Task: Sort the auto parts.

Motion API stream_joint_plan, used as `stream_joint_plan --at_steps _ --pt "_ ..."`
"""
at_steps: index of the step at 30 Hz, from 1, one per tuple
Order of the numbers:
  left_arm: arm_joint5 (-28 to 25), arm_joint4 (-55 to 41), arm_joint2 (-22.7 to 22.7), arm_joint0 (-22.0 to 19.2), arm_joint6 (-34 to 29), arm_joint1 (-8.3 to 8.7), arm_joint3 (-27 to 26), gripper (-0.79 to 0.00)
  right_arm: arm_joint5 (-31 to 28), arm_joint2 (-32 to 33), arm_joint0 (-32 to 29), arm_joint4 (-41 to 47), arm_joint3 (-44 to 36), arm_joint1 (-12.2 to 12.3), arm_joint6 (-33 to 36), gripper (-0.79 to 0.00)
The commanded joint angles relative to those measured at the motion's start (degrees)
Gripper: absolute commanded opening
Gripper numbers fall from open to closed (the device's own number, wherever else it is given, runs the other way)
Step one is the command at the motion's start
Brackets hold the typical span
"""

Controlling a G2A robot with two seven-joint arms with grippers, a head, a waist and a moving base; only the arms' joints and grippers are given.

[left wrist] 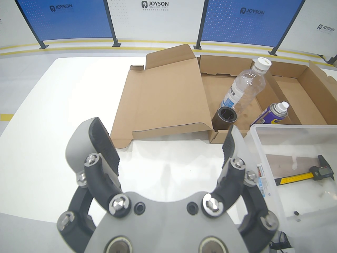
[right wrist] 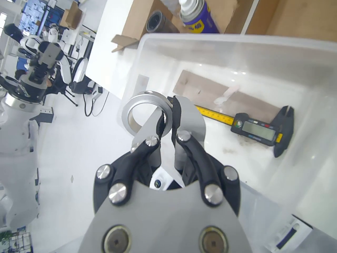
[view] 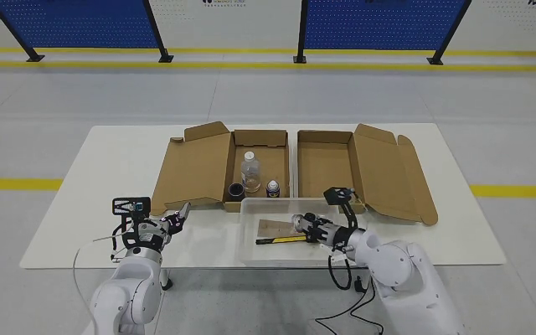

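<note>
- Two tools sit at your near edge of the bench [view: 100, 184]. The left tool [left wrist: 165, 132] hangs over bare bench top, just beside the clear bin's near-left corner. Its jaws are spread wide and you have nothing between them.
- Your right tool [right wrist: 170, 111] is over the middle of the clear bin [right wrist: 210, 45]. Its jaws are closed tight on the wall of a metal ring [right wrist: 147, 96], one finger inside the hole and one outside. The ring is held clear of the bin floor.
- Inside the bin, a yellow-and-black caliper [right wrist: 260, 130] lies flat on the floor, with its display head toward the right tool's side. A flat brown cardboard piece [right wrist: 210, 88] lies just behind it.
- Beyond the bin, you see the left cardboard box [left wrist: 163, 98] with its lid folded open to the left. A dark cylinder [left wrist: 225, 118] stands in its near corner, open end up. A clear water bottle [left wrist: 244, 90] stands upright just behind it, and a blue spray can [left wrist: 273, 113] stands to the right of the cylinder.
- Next to that, the right cardboard box [view: 327, 167] lies open, with its lid folded out to the right.
</note>
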Motion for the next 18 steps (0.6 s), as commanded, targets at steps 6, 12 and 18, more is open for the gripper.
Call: stream_joint_plan --at_steps 6,12,18 --pt "0.00 0.00 0.00 0.00 0.00 0.00 0.00 0.000 -1.78 7.13 1.04 -7.98 -5.43 1.30 -3.79 -0.785" --pt "0.00 0.00 0.00 0.00 0.00 0.00 0.00 0.000 -2.05 7.75 7.31 -20.47 -3.35 2.09 -2.97 -0.785" --pt "0.00 0.00 0.00 0.00 0.00 0.00 0.00 0.000 -5.14 4.62 14.32 -30.00 3.97 2.44 -2.41 -0.785"
